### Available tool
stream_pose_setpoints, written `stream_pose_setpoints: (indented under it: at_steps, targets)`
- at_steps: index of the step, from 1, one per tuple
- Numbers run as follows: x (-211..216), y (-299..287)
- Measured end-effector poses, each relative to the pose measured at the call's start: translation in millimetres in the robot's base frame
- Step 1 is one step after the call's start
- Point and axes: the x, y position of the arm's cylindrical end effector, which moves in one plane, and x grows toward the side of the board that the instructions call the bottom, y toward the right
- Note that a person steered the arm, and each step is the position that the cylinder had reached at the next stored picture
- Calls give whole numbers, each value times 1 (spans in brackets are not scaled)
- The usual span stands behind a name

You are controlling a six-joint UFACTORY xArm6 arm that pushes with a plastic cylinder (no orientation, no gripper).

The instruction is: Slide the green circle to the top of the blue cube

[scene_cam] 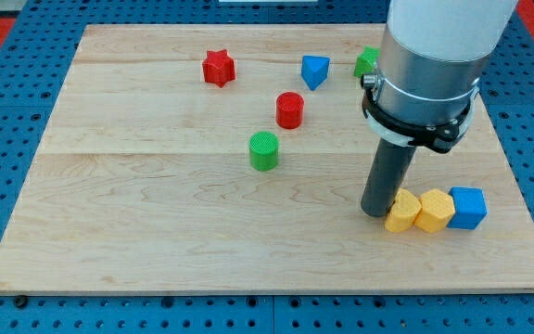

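Note:
The green circle (263, 150), an upright green cylinder, stands near the board's middle. The blue cube (468, 208) sits at the view's lower right, at the right end of a row with two yellow blocks. My tip (376, 212) rests on the board right beside the left yellow block (401, 211), far to the right of and below the green circle. The second yellow block (434, 210) lies between the first one and the blue cube.
A red cylinder (289, 109) stands just above and right of the green circle. A red star (218, 68) and a blue triangular block (314, 70) lie near the view's top. Another green block (367, 62) is partly hidden behind the arm. The wooden board (137, 241) ends near the blue cube.

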Motion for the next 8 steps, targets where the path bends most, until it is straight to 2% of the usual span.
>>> stream_pose_setpoints:
  at_steps: [1,3,4,5,8]
  targets:
    - [2,-25]
    - [-5,-134]
    - [-46,-176]
    - [-85,-179]
    - [-89,-49]
